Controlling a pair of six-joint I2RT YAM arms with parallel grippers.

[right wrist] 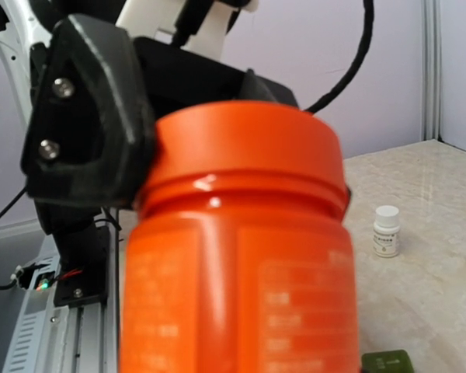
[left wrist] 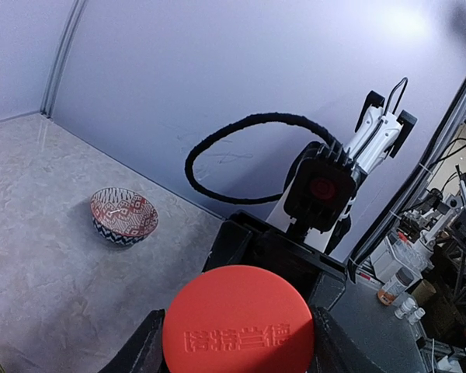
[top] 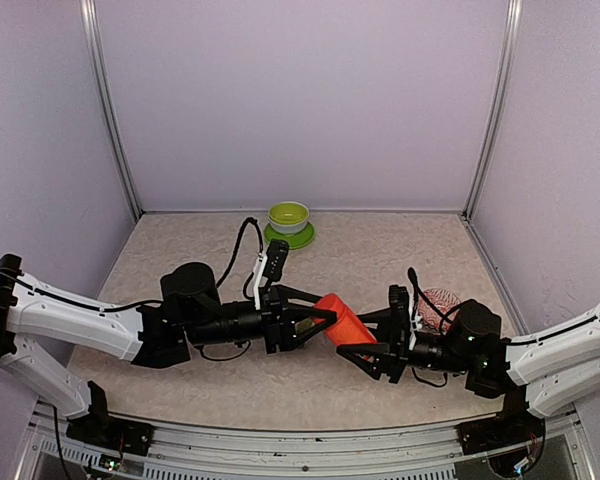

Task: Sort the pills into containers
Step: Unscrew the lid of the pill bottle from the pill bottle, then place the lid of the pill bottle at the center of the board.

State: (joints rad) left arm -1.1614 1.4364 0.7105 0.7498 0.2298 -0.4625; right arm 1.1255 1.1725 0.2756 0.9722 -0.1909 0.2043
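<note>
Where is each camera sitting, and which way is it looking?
Top external: high behind the arms, looking down on the table; left arm and right arm show, meeting at the red bottle.
Left wrist: on the left arm, looking along the left jaws, which flank the bottle's cap; right arm behind.
Right wrist: on the right arm, looking at the bottle's side; the left jaws clasp its cap, the right jaws do not show.
Shared: every view sees the red bottle; top and left wrist both see the patterned bowl.
</note>
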